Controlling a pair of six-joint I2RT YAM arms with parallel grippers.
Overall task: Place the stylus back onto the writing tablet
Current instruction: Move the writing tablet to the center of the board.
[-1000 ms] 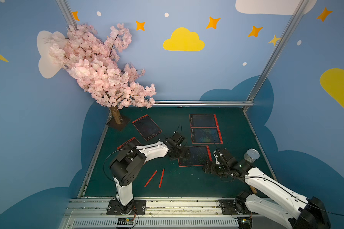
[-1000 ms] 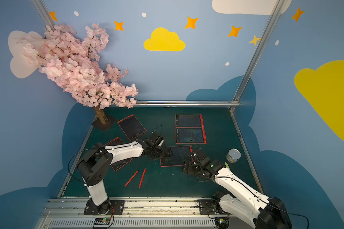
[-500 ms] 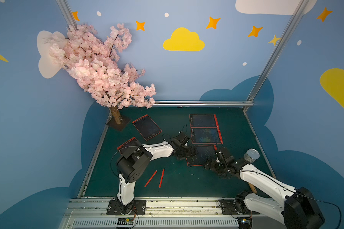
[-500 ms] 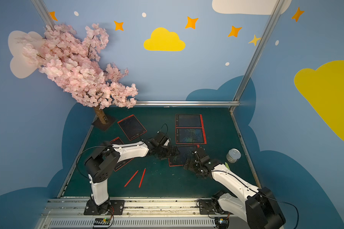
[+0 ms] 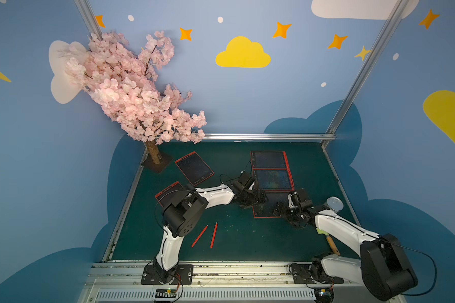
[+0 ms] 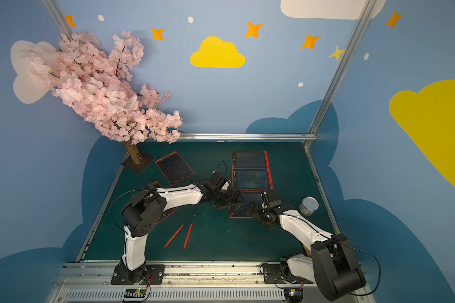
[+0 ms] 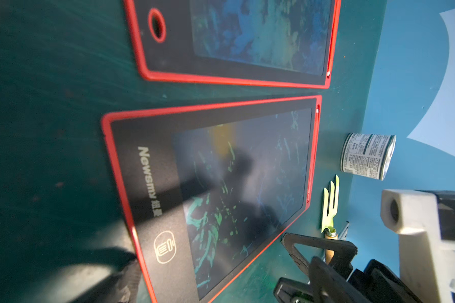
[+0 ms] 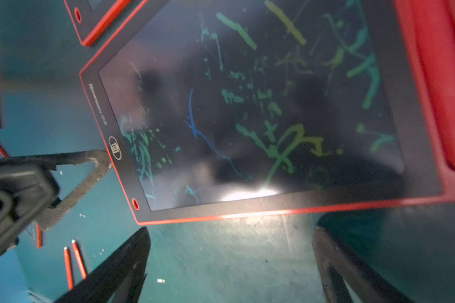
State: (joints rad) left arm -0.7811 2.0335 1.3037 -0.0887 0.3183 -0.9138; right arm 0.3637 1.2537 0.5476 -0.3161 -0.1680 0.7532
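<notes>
Noted two styluses [image 5: 199, 236] loose on near-left desk [image 5: 234, 244], well apart from scribbled tablet [image 5: 267, 210]. Found left pincer [image 5: 258, 200] and right pincer [image 8: 231, 236] wide, empty, flanking it. Judged one stylus already in the tablet's slot.

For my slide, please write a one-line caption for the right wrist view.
Open right hand hovers beside a scribbled writing tablet; two red styluses lie on the green mat.

On the surface [image 5: 234, 236], two tablets [image 5: 273, 179] lie behind the nearest tablet [image 5: 271, 207]. Two styluses [image 5: 213, 235] lie front-left of it, and a can [image 5: 334, 204] stands to its right, probably apart.
</notes>
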